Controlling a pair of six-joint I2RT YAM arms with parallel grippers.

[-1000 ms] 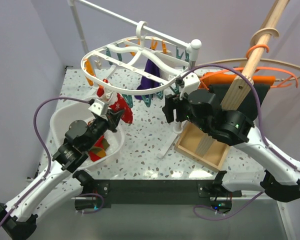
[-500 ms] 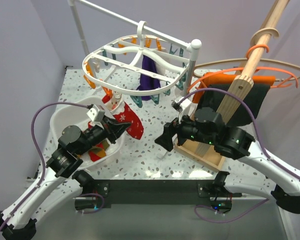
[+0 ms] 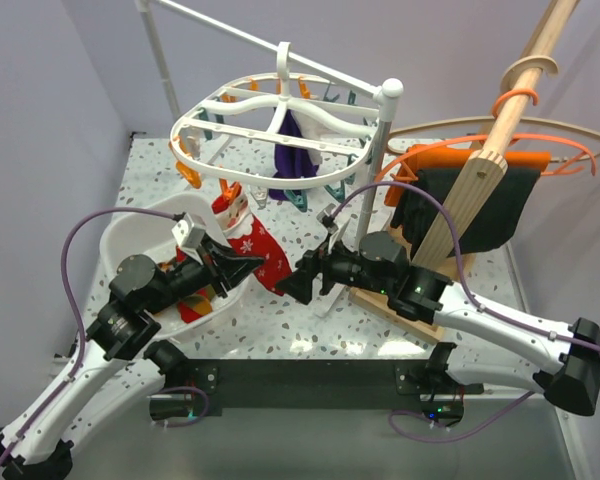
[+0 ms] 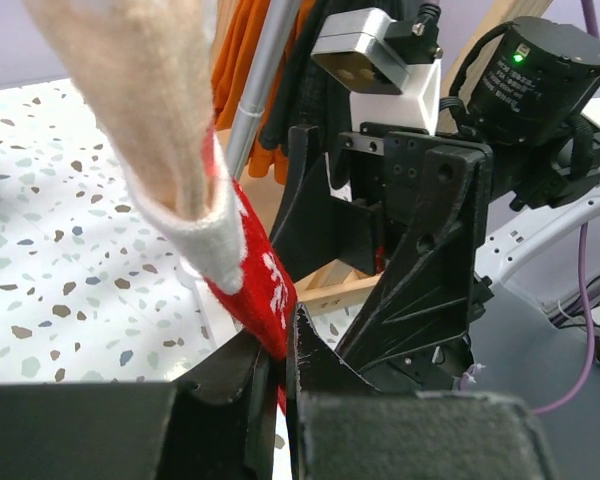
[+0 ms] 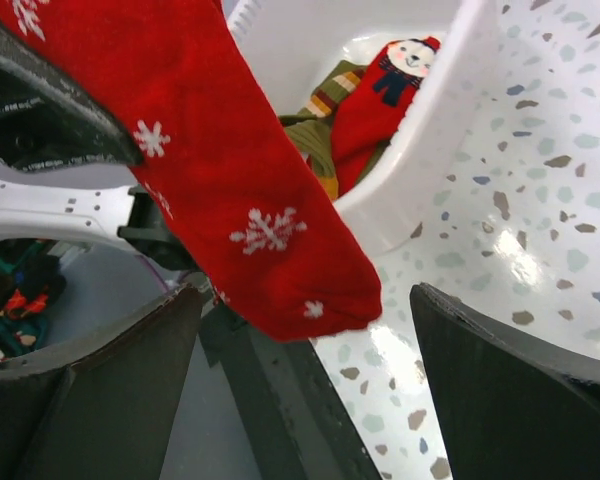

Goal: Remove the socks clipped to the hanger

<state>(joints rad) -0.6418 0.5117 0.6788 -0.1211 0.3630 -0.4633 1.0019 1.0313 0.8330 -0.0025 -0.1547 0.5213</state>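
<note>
A white oval hanger (image 3: pixel 280 125) with orange and teal clips hangs from a rail. A red Christmas sock (image 3: pixel 252 245) hangs from a clip at its front left; a dark purple sock (image 3: pixel 292 160) hangs under its middle. My left gripper (image 3: pixel 248 267) is shut on the red sock (image 4: pixel 252 290) low on its side. My right gripper (image 3: pixel 292 285) is open, its fingers either side of the sock's toe (image 5: pixel 280 260), not touching. More socks (image 5: pixel 365 110), red and olive striped, lie in a white basin (image 3: pixel 130 235).
A wooden stand (image 3: pixel 410 300) holds a slanted pole (image 3: pixel 500 120) with thin orange and wooden hangers and black and orange cloths (image 3: pixel 470 200). A white upright post (image 3: pixel 380 150) stands beside the hanger. The terrazzo table (image 3: pixel 280 310) lies below.
My right gripper has swung down from the hanger's rim and left to the red sock's toe. My left gripper, holding the sock, has moved right and forward, pulling it out.
</note>
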